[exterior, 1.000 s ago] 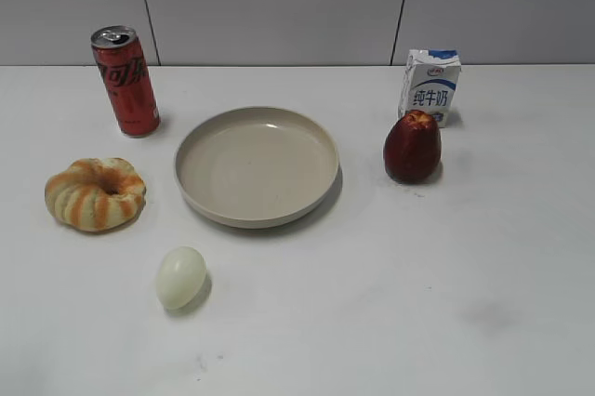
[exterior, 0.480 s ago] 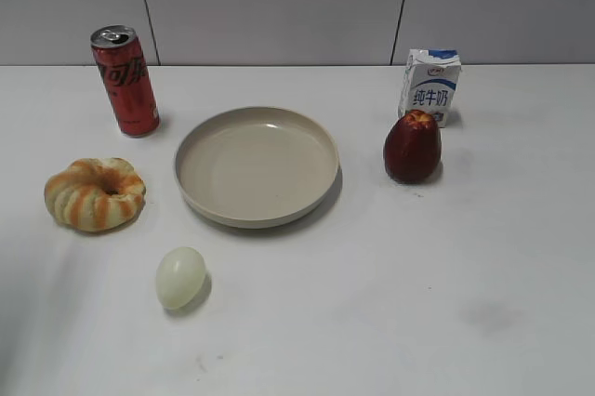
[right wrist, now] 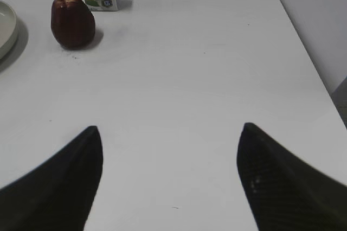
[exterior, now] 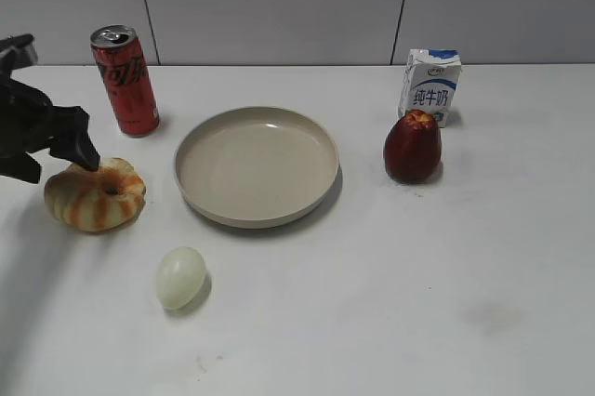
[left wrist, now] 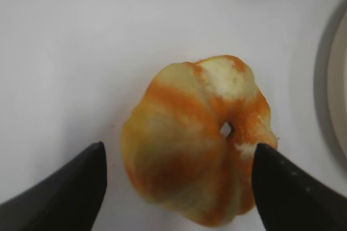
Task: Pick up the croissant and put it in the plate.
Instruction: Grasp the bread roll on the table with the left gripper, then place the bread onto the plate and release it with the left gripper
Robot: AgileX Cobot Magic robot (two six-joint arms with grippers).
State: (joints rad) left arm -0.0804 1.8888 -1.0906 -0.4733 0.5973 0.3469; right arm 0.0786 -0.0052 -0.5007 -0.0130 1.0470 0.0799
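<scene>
The croissant (exterior: 95,195) is a ring-shaped cream roll with orange-brown stripes, lying on the white table at the left. In the left wrist view it (left wrist: 195,139) lies between my open fingers. My left gripper (exterior: 58,162) is open and just above the croissant's far left side; in the wrist view (left wrist: 179,158) one finger is on each side, not pressing. The beige plate (exterior: 257,165) stands empty at the centre, right of the croissant; its rim shows in the left wrist view (left wrist: 337,79). My right gripper (right wrist: 169,133) is open and empty over bare table; it does not show in the exterior view.
A red soda can (exterior: 125,80) stands behind the croissant. A pale egg (exterior: 180,277) lies in front of the plate. A dark red fruit (exterior: 412,146) and a milk carton (exterior: 430,86) stand at the right, also in the right wrist view (right wrist: 72,20).
My left gripper has come into the exterior view from the left and lowered over the croissant. The croissant and other things have not moved.
</scene>
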